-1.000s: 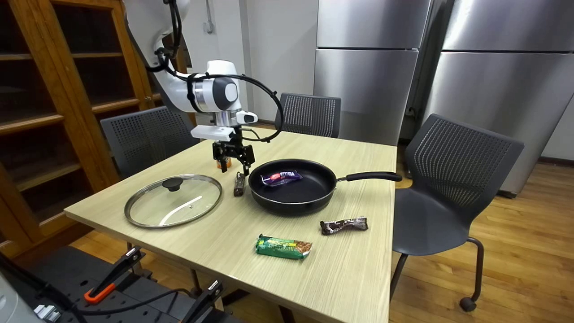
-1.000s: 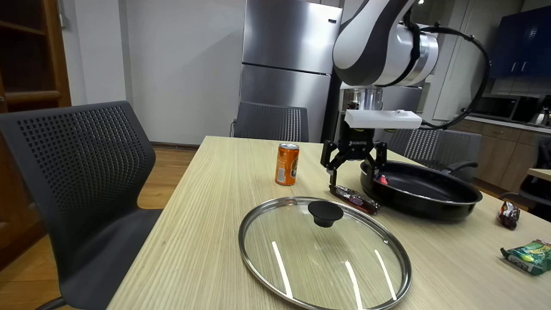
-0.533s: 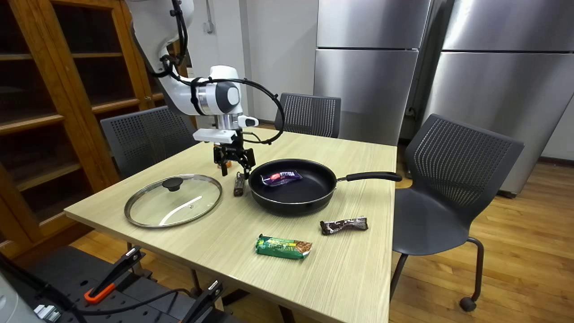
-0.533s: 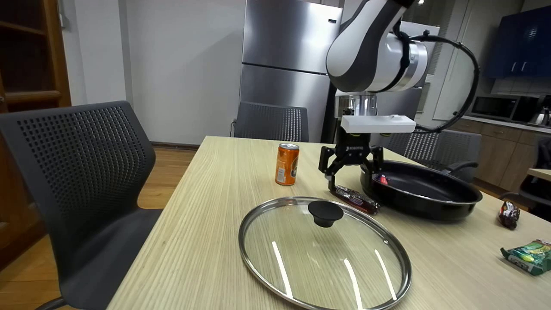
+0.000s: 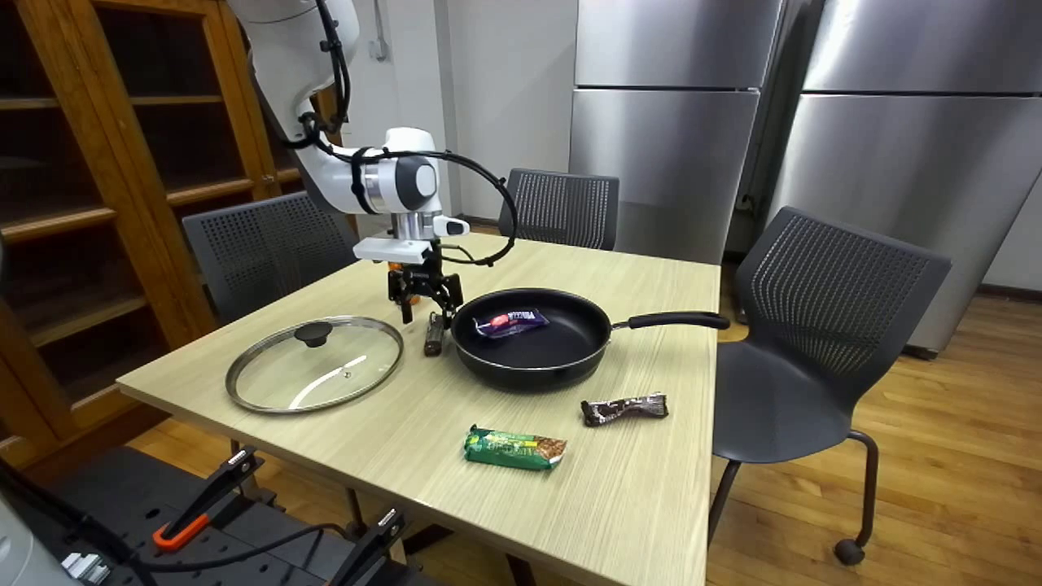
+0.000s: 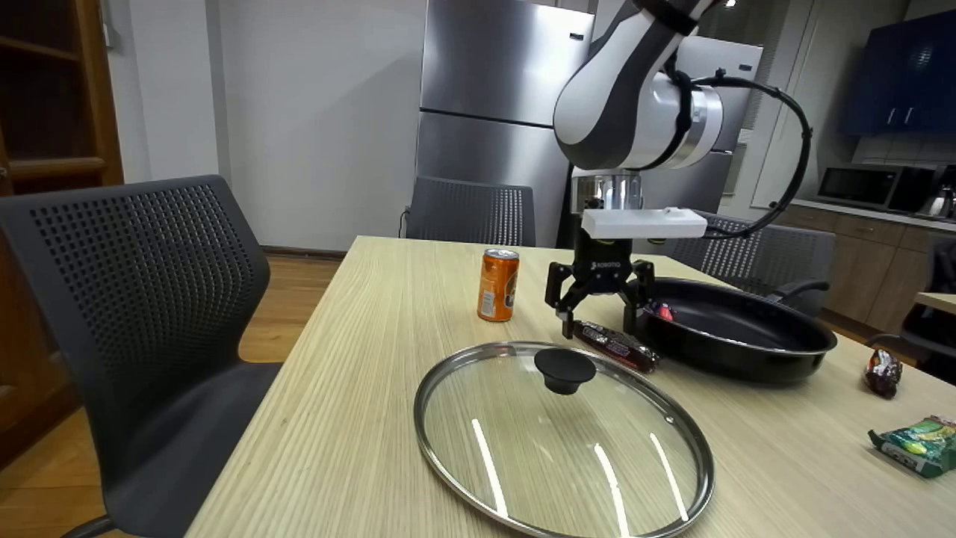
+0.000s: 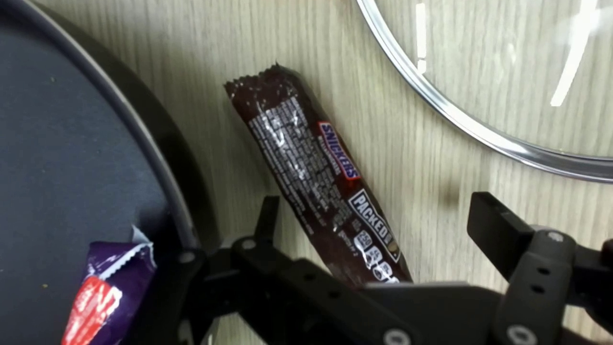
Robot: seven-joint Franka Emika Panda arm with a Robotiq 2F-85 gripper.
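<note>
A dark brown Snickers bar (image 7: 306, 177) lies on the table between a black frying pan (image 7: 184, 215) and a glass lid (image 7: 459, 120). It also shows in both exterior views (image 5: 434, 335) (image 6: 618, 348). My gripper (image 7: 376, 215) is open and empty, low over the bar, with one finger on each side of it. The left finger (image 7: 268, 218) in the wrist view is close to the bar, by the pan's rim. The right finger (image 7: 498, 230) stands farther off. The bar's near end is hidden behind the gripper. A purple packet (image 5: 511, 323) lies inside the pan.
An orange can (image 6: 498, 288) stands behind the lid, partly hidden by the gripper in an exterior view. A green packet (image 5: 514, 449) and a brown packet (image 5: 624, 408) lie on the table (image 5: 635, 496). The pan's handle (image 5: 676, 321) points toward a chair (image 5: 781, 391).
My gripper has moved down toward the Snickers bar, and slightly left in an exterior view. It stays open. The bar, pan, lid and packets have not moved.
</note>
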